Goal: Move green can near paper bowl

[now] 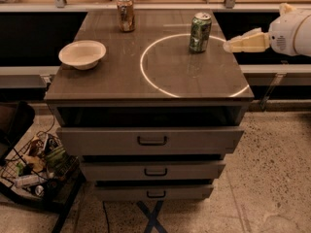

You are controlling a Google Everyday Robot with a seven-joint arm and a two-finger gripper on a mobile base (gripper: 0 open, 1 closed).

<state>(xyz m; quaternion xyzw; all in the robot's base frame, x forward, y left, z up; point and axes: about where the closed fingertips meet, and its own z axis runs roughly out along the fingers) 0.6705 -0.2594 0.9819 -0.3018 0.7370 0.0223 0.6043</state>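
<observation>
At the right edge of the cabinet top [121,84]: gripper [228,46], cream-coloured, reaching in from the right on a white arm [291,33], pointing left. Released or clenched: released. Near the green can [200,32], just to its right, not touching.

Green can: upright on the far right part of the top, silver lid up, at the far arc of a thin white ring [141,64] marked on the surface.

Near the left edge of the top: paper bowl [82,54], off-white, upright, outside the ring, well apart from the green can.

At the far edge, left of centre: brownish-orange can [126,13], upright, beyond the bowl and to its right.

Below the top: an open gap, then three grey drawers [151,140] stacked one under another, each with a dark handle.

On the speckled floor [277,169], lower left: dark wire basket [36,171] holding mixed clutter, contents not identifiable.
</observation>
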